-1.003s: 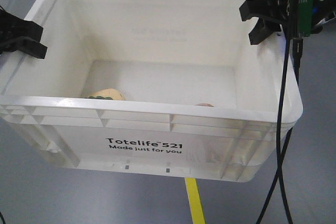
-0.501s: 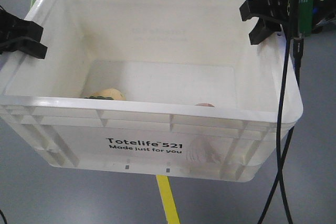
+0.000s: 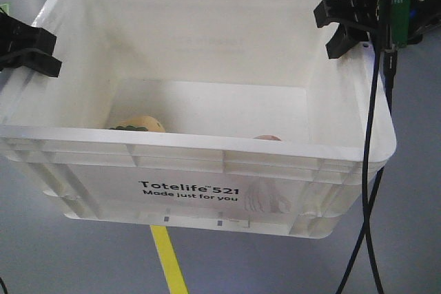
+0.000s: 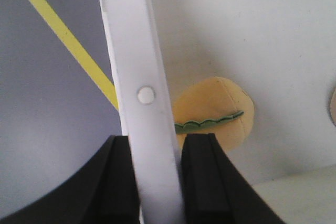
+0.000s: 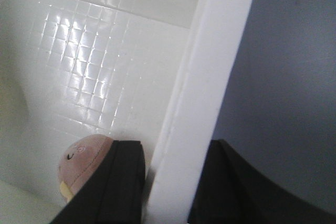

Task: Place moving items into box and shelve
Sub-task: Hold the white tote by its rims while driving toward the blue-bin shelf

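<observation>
Stripe [image 3: 167,259] shifted; box [image 3: 207,144] holds perhaps 2 toys [image 4: 220,103] [image 5: 84,161].

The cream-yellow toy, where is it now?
In the front view, the cream-yellow toy lies inside the box, near its left wall, below the left claw.

Even, diffuse light is filling the front view, rendering the large white rectangular plastic crate [image 3: 207,163] bright and nearly washing out its far wall, with soft shade gathering on its floor. In the right wrist view glare is breaking into small bright squares on the grid-textured floor. Both wrist views are blurring the near rim, and the cream-yellow rounded toy with a green leafy mark [image 4: 220,103] is showing slightly soft.
</observation>
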Motion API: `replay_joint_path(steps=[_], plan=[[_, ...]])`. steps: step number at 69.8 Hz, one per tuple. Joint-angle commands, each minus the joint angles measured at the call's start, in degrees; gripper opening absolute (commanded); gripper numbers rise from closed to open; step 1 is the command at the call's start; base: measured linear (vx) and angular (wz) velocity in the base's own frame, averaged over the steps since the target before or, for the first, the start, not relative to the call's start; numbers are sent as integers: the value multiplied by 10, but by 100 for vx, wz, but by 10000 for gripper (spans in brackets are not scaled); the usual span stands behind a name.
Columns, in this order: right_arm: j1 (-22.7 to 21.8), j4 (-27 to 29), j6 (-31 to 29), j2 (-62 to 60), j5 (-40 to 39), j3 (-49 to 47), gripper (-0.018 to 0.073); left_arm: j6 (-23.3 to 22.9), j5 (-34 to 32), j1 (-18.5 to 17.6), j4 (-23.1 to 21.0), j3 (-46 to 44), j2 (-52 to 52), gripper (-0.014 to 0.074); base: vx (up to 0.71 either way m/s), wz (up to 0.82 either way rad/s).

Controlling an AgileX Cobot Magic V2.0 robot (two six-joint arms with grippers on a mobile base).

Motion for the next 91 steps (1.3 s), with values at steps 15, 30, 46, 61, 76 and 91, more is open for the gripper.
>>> replay_joint_path(steps=[15,30,46,61,76,91], plan=[[0,29,-22,-31,-42,-27,-12,6,-52,-3,-41,-27,-23,-17,42,-47],[0,30,-22,-31,-42,-27,-12,6,-53,-3,-41,-27,-23,-17,38,-64],[0,30,-22,-31,-42,-27,-12,6,-53,-3,-41,-27,-23,-17,34,-70],[0,30,-22,-31,-42,-27,-12,6,-53,-3,-39,-27,-23,-17,31,-64],[0,30,-22,-31,-42,-27,-12,6,-53,-3,-40,-27,-23,-17,31,-56],[0,30,-22,-31,-42,-27,-12,6,-52,-3,-40,-27,-23,-17,32,-47]])
